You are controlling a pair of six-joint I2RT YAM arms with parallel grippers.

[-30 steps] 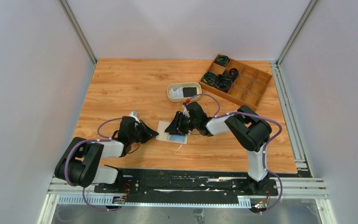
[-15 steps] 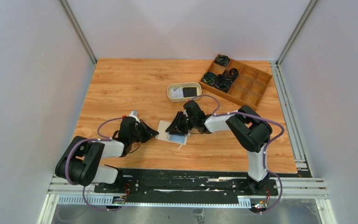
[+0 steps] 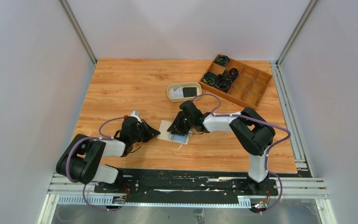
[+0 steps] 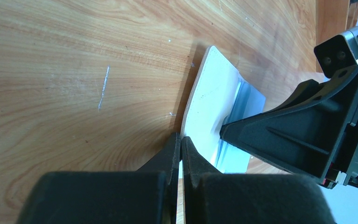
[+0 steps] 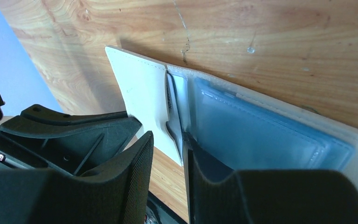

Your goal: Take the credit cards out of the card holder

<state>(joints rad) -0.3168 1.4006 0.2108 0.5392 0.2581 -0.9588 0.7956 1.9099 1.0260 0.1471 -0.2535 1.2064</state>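
The beige card holder lies open on the table, pale grey-blue inside. My left gripper is shut on the edge of its pale left flap, with the fingertips pinched together on it. My right gripper is open over the fold; one finger rests on the blue inside and the other hangs past the flap's edge. A thin dark sliver shows at the fold; I cannot tell whether it is a card. A black and a white card lie in the oval tray.
The oval beige tray stands behind the card holder. A wooden compartment box with black cable coils stands at the back right. The fingers of both grippers are close together at the card holder.
My right wrist has slid a little to the left, bringing its fingers further over the fold. My left gripper has stayed shut on the flap, shifting only slightly.
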